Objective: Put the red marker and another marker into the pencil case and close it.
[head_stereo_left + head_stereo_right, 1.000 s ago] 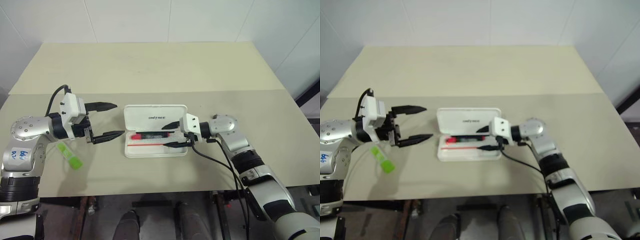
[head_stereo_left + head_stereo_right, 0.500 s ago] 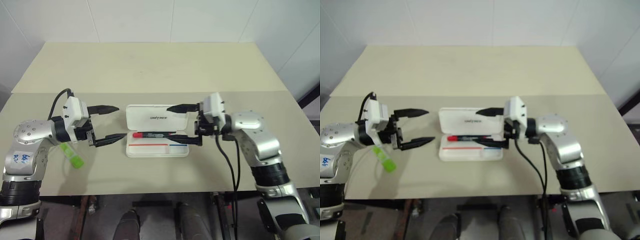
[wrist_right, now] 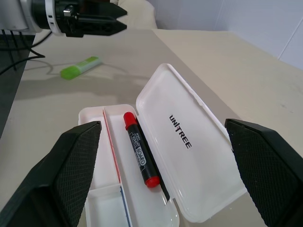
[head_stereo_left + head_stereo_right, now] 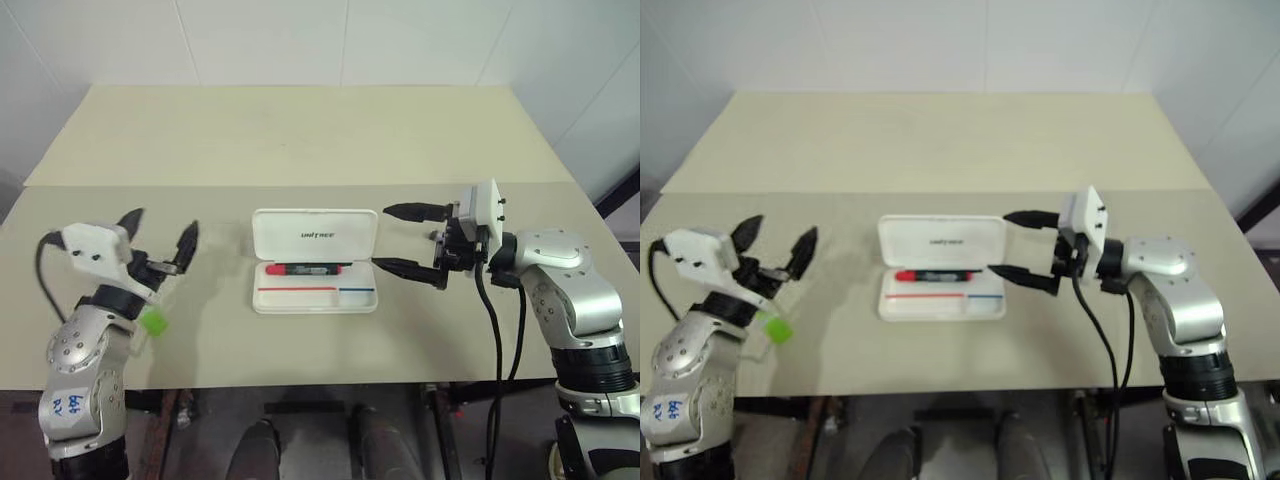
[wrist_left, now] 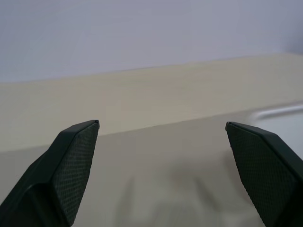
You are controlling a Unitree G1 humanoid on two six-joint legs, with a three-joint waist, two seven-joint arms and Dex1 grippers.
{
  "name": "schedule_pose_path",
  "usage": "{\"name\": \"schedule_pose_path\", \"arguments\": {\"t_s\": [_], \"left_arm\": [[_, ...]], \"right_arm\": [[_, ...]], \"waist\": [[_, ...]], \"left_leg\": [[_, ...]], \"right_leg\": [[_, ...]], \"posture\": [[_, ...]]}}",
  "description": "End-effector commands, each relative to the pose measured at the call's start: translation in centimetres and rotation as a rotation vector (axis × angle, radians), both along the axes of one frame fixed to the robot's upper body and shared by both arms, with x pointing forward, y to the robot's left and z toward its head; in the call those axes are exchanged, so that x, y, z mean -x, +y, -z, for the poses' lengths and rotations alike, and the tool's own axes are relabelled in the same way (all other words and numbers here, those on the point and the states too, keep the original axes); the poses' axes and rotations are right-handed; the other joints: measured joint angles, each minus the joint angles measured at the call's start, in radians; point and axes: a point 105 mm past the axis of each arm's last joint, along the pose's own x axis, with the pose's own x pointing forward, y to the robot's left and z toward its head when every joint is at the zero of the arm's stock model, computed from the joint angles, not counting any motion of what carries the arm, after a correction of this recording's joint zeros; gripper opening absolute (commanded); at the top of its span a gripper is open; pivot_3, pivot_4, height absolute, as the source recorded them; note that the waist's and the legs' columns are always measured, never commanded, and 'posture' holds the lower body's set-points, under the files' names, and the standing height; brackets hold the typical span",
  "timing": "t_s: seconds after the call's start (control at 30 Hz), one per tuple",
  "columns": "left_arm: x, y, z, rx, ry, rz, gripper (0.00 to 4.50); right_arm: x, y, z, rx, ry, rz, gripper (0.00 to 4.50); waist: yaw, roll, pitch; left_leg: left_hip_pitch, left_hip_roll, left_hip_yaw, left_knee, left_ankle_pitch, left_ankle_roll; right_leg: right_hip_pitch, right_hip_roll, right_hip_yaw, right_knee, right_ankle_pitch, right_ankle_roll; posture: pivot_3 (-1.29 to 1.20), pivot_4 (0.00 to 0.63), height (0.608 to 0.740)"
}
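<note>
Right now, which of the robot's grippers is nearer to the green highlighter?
Left. The left gripper hovers just above the green highlighter; the right gripper is beyond the open pencil case.

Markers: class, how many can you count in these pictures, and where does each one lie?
2. The red marker lies inside the open pencil case. The green highlighter lies on the table, outside the case, below the left gripper. None looks hidden.

Beige table (image 4: 300, 140) w/ seam, white tiled wall (image 4: 300, 40) behind
</note>
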Motion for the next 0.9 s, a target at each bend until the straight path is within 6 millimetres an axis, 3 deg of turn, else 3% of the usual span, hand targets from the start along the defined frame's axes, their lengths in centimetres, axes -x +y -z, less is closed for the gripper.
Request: {"name": "schedule_pose_path", "arguments": {"t_s": [0.03,0.17,0.37,0.63,0.9], "left_arm": [[1.9,1.0,1.0,0.033,0.045,-0.245,4.50],[3.1,0.5,3.5,0.085,0.176,-0.341,4.50],[5.3,0.3,6.7,0.167,0.348,-0.476,4.50],[6.3,0.5,8.8,0.208,0.446,-0.535,4.50],[5.9,0.5,10.0,0.237,0.470,-0.514,4.50]], "right_arm": [[0.0,0.8,-0.7,-0.013,-0.043,-0.038,4.42],[-0.1,1.3,-0.9,-0.015,-0.047,-0.058,4.42],[-0.3,1.6,-1.3,-0.002,-0.058,-0.086,4.42],[-0.3,1.8,-1.9,0.013,-0.071,-0.115,4.42],[-0.1,1.7,-2.2,0.010,-0.090,-0.107,4.42]], "waist": [[-0.003,0.000,0.000],[-0.001,-0.001,0.000],[-0.005,-0.004,-0.001],[-0.007,-0.004,-0.002],[-0.003,-0.004,-0.002]], "left_leg": [[0.000,0.000,0.000,0.001,0.000,0.000],[-0.001,0.000,0.000,0.004,0.000,0.000],[-0.001,0.000,0.001,0.008,0.000,0.000],[-0.003,0.000,0.001,0.007,-0.001,0.000],[-0.004,0.000,0.001,0.006,-0.003,0.001]], "right_leg": [[0.001,0.000,0.000,-0.003,-0.001,-0.002],[0.001,0.001,0.001,-0.004,-0.004,-0.011],[0.003,0.000,0.000,-0.006,-0.003,-0.013],[0.002,0.000,0.000,-0.010,-0.003,-0.013],[0.002,0.000,0.000,-0.013,-0.003,-0.013]], "posture": [[0.00,0.150,0.740],[0.00,0.150,0.740],[0.00,0.150,0.740],[0.00,0.150,0.740],[0.00,0.150,0.740]]}}
